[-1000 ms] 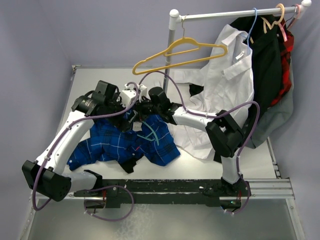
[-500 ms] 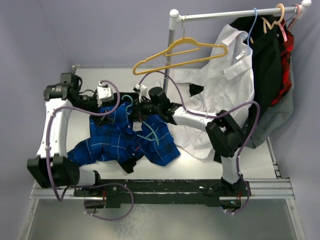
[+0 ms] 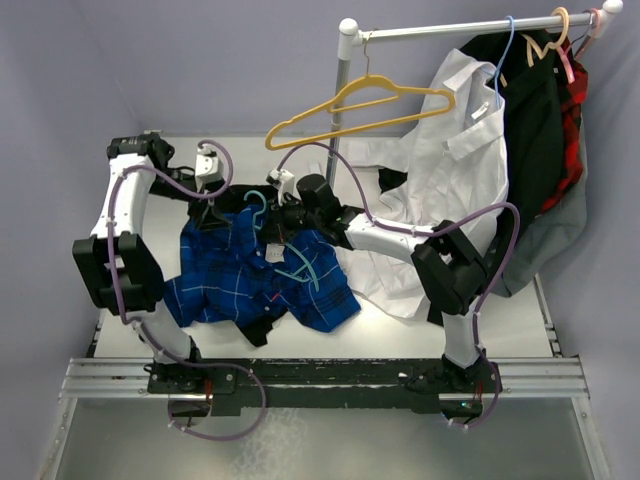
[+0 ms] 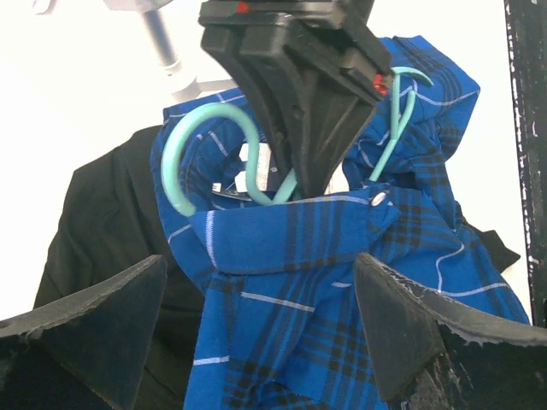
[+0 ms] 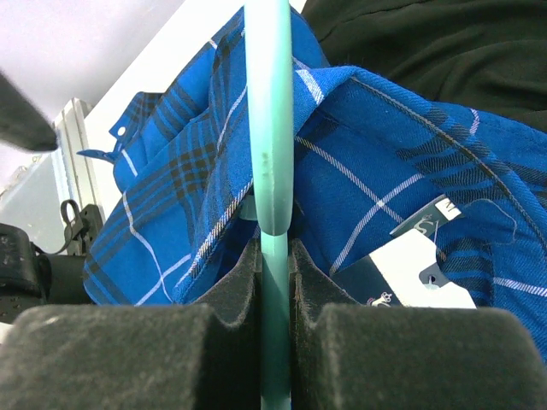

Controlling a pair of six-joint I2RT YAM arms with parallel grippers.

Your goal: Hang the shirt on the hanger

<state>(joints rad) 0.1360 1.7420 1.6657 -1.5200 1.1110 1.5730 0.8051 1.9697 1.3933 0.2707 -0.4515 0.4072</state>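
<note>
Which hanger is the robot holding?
The teal hanger, pinched in the right hand and lying in the blue checked shirt. The yellow hanger just hangs on the rail.

A white rail (image 3: 450, 27) on a pole stands at the far side of the table (image 3: 300, 340), with a yellow hanger (image 3: 352, 88) hooked near the pole. A white shirt (image 3: 450, 170) hangs under a pale blue hanger (image 3: 507, 50), its hem spread on the table, beside a black garment (image 3: 535, 130), a red plaid one (image 3: 573, 120) and a grey one (image 3: 545, 240). A black cloth (image 3: 258, 330) lies near the front edge.
</note>
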